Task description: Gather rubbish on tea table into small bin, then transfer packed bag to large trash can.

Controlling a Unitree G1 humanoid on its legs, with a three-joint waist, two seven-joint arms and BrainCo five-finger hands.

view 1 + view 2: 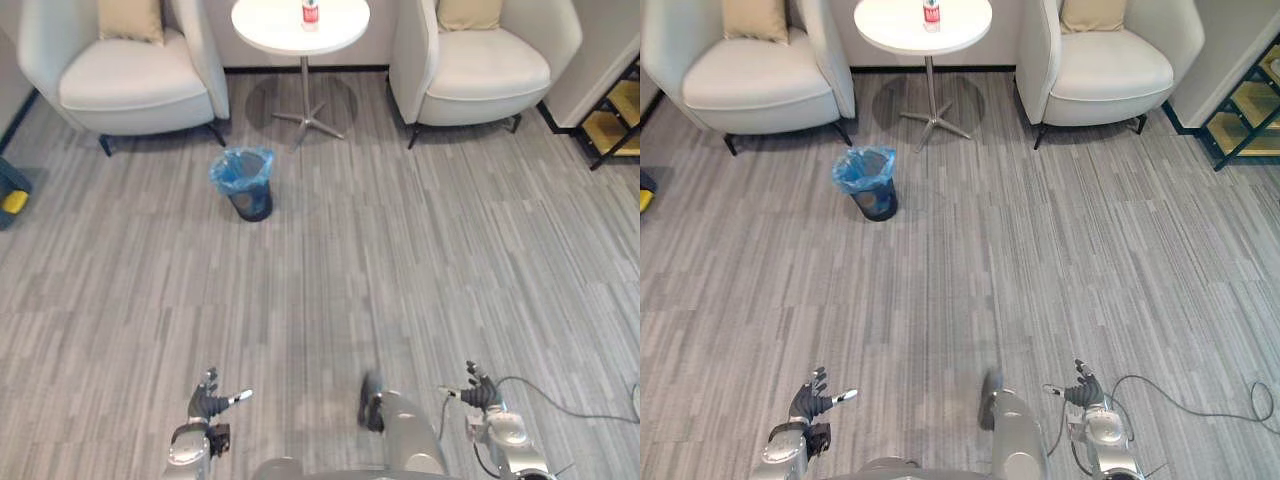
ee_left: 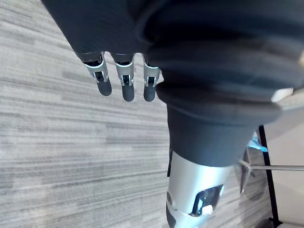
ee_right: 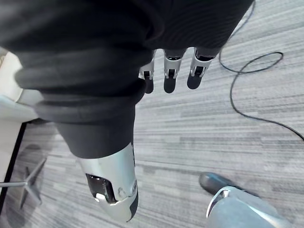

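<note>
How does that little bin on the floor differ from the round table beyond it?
The bin is dark, lined with a blue bag; the table is white. The bin sits straight on the floor; the table stands on a thin post with splayed feet. Both are round from above.

Wide floor [image 1: 400, 280] lies open on the near side of the table [image 1: 270, 30]. The bin [image 1: 243, 183] stands near-left of the table's foot. The left armchair [image 1: 125, 80] and right armchair [image 1: 485, 70] hem the table's sides. On it stands a bottle [image 1: 310, 12], with room nearer.
</note>
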